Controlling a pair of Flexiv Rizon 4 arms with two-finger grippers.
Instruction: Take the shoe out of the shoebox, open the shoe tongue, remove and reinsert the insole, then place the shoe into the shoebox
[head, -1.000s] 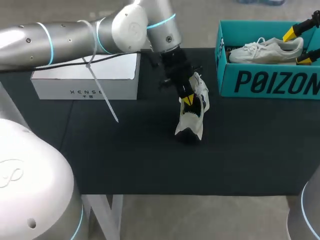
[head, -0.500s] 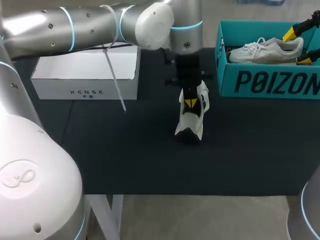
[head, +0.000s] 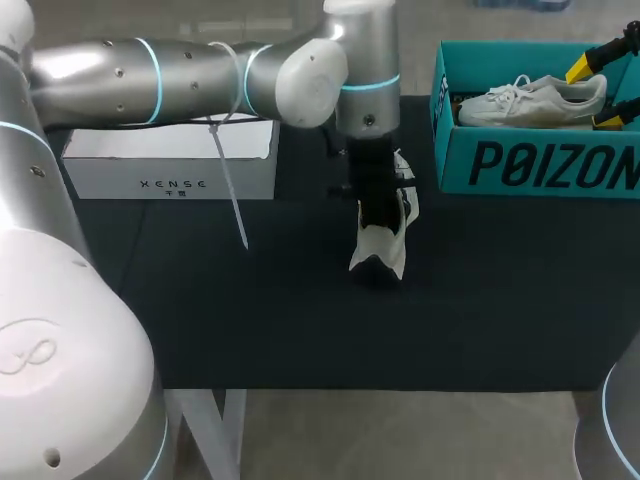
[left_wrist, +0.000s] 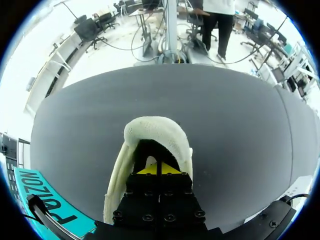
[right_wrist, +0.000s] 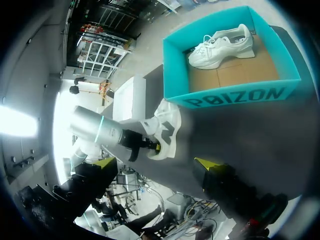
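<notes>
Cream knit and white leather make up the shoe (head: 385, 245) on the table (head: 250, 320), with dark patches on its side and a dark inside; it lies on the black tabletop just in front of the teal shoebox (head: 540, 165), near that box's left corner and apart from it, with one end raised toward the left arm. There are two shoes: this one, and a second white shoe (head: 535, 100) with its laces showing, lying flat on the brown cardboard floor of the shoebox. There is one shoebox and one white box (head: 170, 160), which stands well to the left on the table. The left gripper (left_wrist: 159, 169) is pushed down into the first shoe's opening, its two yellow tips lying together with only a thin seam between them. Whether they pinch anything cannot be told, and the insole cannot be made out. In the head view the gripper's black body hides those tips and part of the shoe's upper. The right gripper (right_wrist: 155, 164) hangs above the shoebox with its fingers spread wide and holding nothing. In the head view only its yellow tips and parts of its black fingers show, at the right edge, where the shoebox is also cut off.
</notes>
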